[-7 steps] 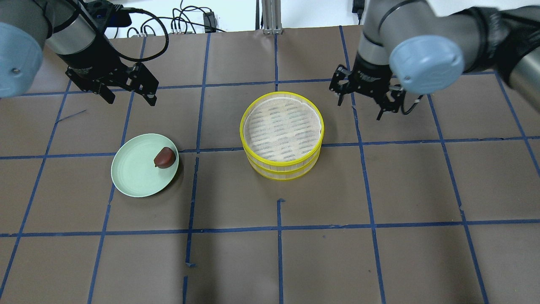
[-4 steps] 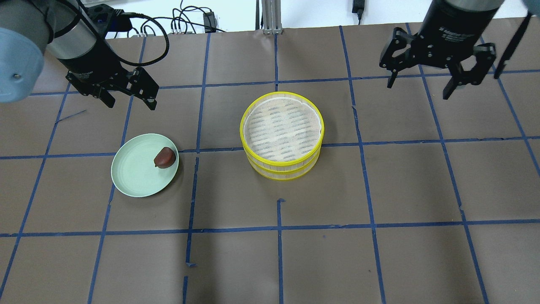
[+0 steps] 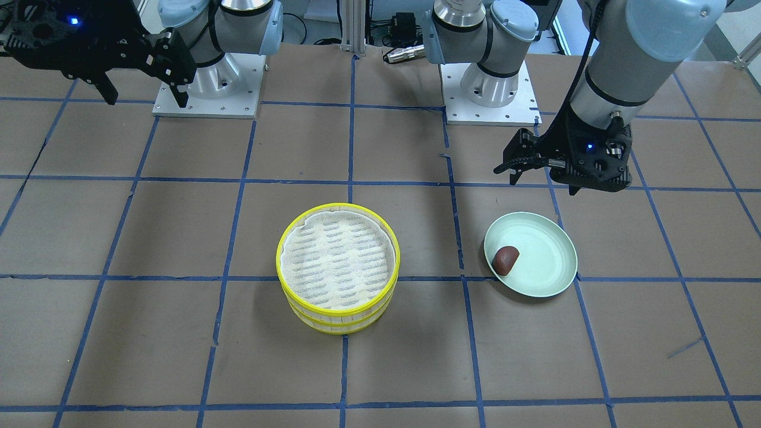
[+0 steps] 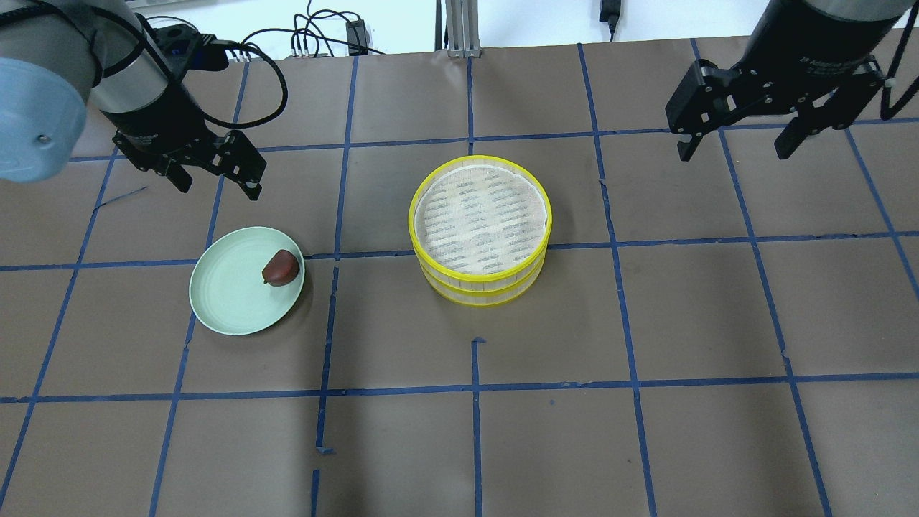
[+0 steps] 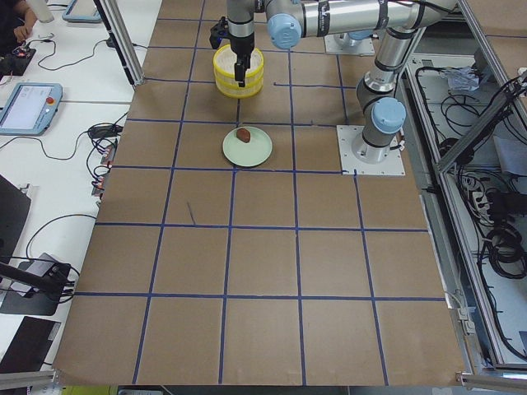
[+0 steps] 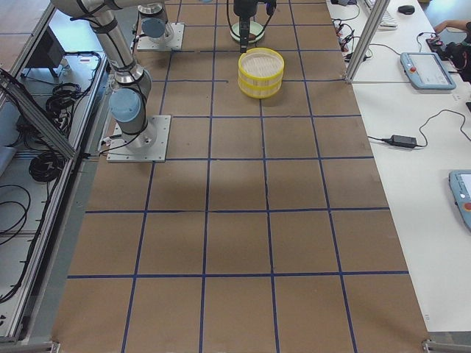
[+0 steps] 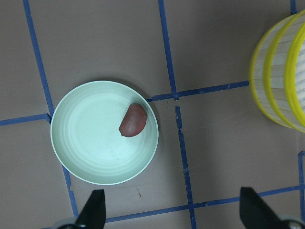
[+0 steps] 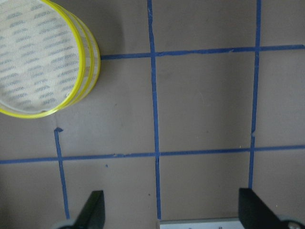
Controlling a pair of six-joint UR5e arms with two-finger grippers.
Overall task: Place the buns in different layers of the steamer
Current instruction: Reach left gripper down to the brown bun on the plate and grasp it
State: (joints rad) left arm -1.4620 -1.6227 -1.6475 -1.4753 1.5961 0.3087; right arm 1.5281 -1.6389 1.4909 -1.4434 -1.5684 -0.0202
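Observation:
The dark reddish-brown bun lies on the right part of a pale green plate; it also shows in the left wrist view. The white bun is not in view. The two steamer layers are stacked at the table's middle, and the top liner is bare. My left gripper is open and empty, above the table just behind the plate. My right gripper is open and empty, high at the back right, well away from the steamer.
Brown paper with blue tape grid lines covers the table. Cables lie along the back edge. The arm bases stand behind the steamer in the front-facing view.
My right gripper has swung from beside the steamer's right rim out to the back right. My left gripper has shifted slightly toward the plate. Bun, plate and steamer have not moved.

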